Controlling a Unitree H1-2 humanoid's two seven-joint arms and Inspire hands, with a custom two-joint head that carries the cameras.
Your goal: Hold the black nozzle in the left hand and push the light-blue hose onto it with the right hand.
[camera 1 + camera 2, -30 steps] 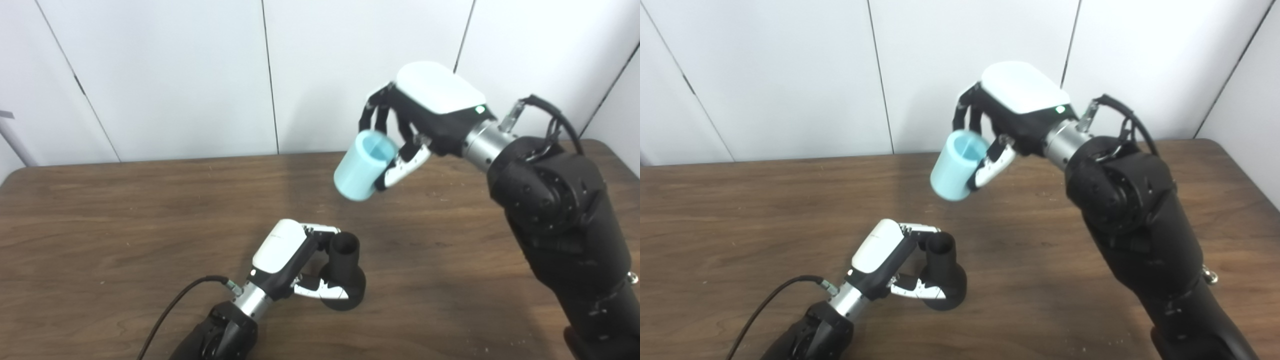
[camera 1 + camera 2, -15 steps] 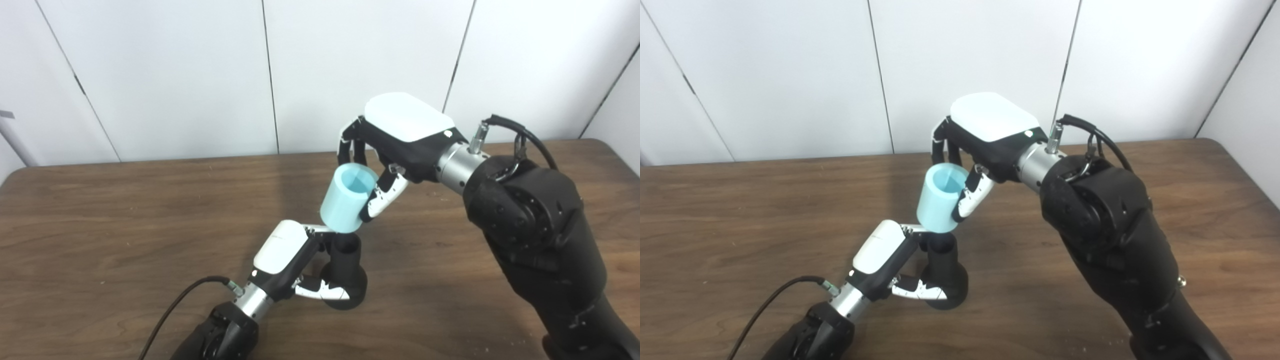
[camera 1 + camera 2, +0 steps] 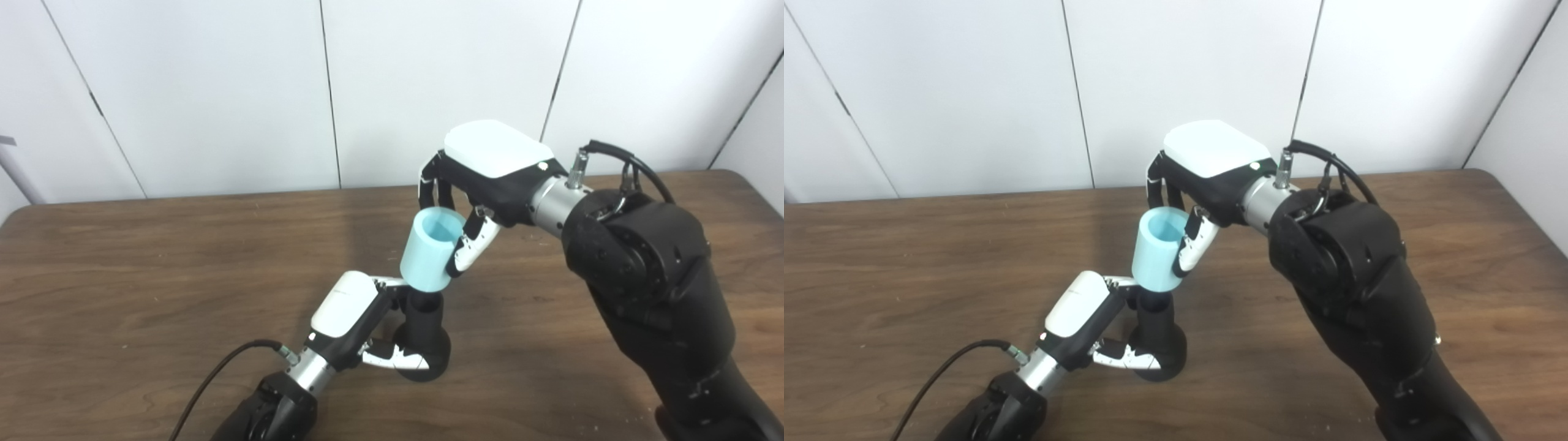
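The black nozzle [image 3: 424, 343] stands upright on the wooden table [image 3: 122, 269], its wide round base down and its narrow neck up. My left hand [image 3: 355, 318] is shut on it, fingers round the neck and thumb at the base. The light-blue hose [image 3: 430, 257], a short open cylinder, sits over the top of the nozzle's neck, almost upright and partly hiding the neck's mouth. My right hand [image 3: 484, 184] is shut on the hose from the right side, reaching in from above.
A black cable [image 3: 214, 380] trails from my left wrist toward the bottom edge. My bulky right forearm [image 3: 649, 275] crosses the right side of the table. White wall panels stand behind the table's far edge.
My right hand has carried the hose down and to the left, from high above the table to the nozzle's neck, and turned it more upright. The left hand and nozzle have stayed put.
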